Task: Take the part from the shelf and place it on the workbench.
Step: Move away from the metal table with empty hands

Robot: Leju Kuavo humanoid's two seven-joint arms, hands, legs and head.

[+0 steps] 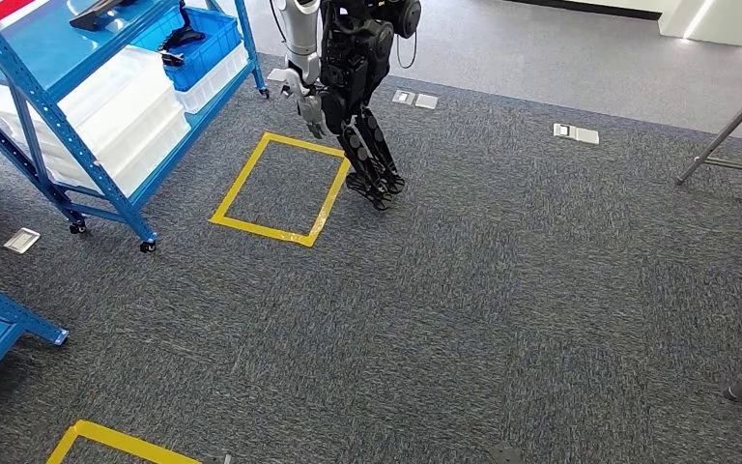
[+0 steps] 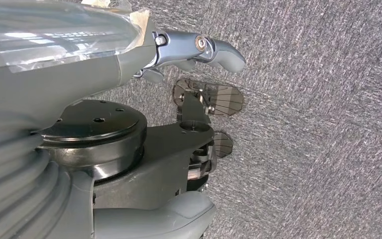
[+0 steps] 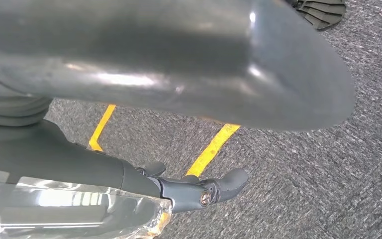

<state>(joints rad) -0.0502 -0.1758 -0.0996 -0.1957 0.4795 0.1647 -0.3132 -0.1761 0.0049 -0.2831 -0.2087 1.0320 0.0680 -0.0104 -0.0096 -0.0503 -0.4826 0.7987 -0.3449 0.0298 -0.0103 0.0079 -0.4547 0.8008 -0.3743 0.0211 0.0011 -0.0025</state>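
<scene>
A humanoid robot [image 1: 353, 77] on dark legs stands on grey carpet [image 1: 502, 290] beside a yellow taped square [image 1: 281, 188]; one silver arm hangs at its side nearest a blue shelf [image 1: 53, 116]. The head view alone takes in the room. The shelf stands on castors at the left, and a blue bin [image 1: 214, 39] on it holds a dark part [image 1: 184, 37], well apart from the robot. A second dark piece lies on the level above, too small to make out. White bins [image 1: 126, 106] are stacked on the lower levels. The corner of a second blue frame [image 1: 5, 319] juts in at the lower left.

Two taped squares can be counted, the nearer one [image 1: 121, 443] cut off by the picture's edge. Four spots on the carpet carry small floor plates, two of them pairs. The legs of a grey stand [image 1: 725, 135] cross the right side.

The wrist views bring what the head view cannot. Seen up close over bare carpet, the left hand [image 2: 189, 52] holds nothing, its thumb stretched well clear of the other fingers. The right hand [image 3: 201, 191] hangs above carpet crossed by yellow tape [image 3: 211, 147]. Its thumb and fingers are plain there, the fingers well apart from the thumb.
</scene>
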